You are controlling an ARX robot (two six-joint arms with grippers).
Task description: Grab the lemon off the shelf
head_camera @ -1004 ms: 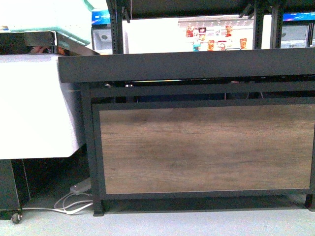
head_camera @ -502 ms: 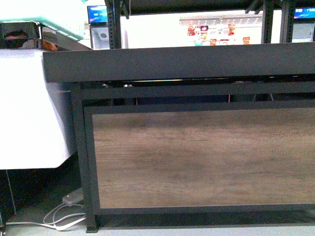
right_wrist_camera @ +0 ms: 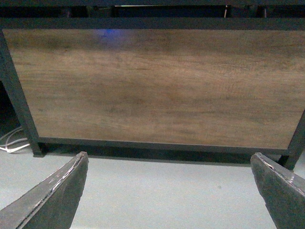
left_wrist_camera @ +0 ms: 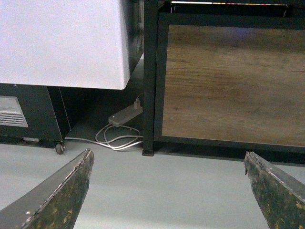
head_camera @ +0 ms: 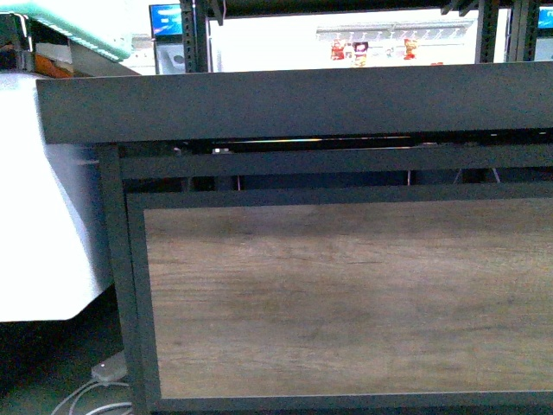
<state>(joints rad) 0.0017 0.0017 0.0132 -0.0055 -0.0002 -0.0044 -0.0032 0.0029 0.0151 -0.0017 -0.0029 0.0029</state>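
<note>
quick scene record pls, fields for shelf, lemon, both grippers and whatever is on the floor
shelf: black metal frame, wood-look lower panel, fills the front view
lemon: not visible in any view
left gripper: open, empty, low over the floor
right gripper: open, empty, facing the wood panel
floor items: power strip and white cable, between the shelf post and a white cabinet

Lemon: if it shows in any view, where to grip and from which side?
No lemon in any view, so no grip point. The shelf shows only its tray edge and wood panel; the tray's top is hidden. The left gripper and right gripper are open, low, facing the panel. Probably come over the tray edge from above.
</note>
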